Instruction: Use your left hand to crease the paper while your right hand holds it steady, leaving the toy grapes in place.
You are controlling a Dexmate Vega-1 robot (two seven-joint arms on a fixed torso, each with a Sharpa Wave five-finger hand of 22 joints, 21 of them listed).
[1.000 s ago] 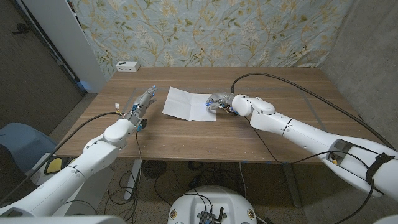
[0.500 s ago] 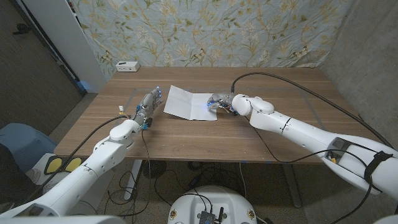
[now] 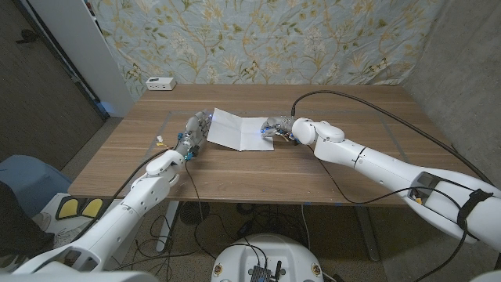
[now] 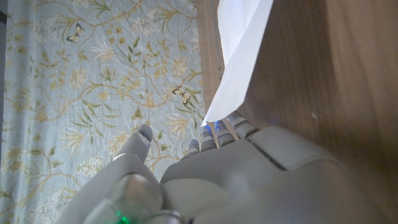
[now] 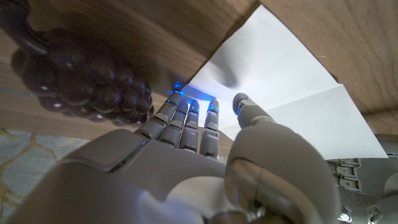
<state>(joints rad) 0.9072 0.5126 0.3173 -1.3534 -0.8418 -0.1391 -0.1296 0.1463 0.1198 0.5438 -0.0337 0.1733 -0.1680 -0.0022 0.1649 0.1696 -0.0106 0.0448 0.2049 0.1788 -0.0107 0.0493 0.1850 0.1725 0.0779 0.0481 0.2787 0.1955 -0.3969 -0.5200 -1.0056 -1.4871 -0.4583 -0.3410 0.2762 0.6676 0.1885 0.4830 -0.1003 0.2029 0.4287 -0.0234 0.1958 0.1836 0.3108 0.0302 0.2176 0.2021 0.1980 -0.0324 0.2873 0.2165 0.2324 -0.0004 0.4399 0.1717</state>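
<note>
A white sheet of paper (image 3: 239, 129) with a fold line lies on the wooden table (image 3: 235, 168). My left hand (image 3: 196, 131) reaches along the table, fingers stretched out, and its fingertips (image 4: 214, 130) touch the paper's (image 4: 239, 56) far left corner. My right hand (image 3: 278, 128) is at the sheet's right edge, fingertips (image 5: 186, 112) pressing down on the paper (image 5: 280, 93). The dark purple toy grapes (image 5: 81, 74) lie on the table right beside my right hand (image 5: 205, 168), off the paper. Neither hand grips anything.
A small white box (image 3: 160, 83) stands at the table's back left. A black cable (image 3: 352, 97) runs over the table behind my right arm. A floral curtain hangs behind the table. A blue chair (image 3: 19, 180) stands off the table's left side.
My left arm has stretched forward and to the right, bringing its fingertips from short of the paper up to the sheet's left corner. The right hand, paper and grapes have stayed put.
</note>
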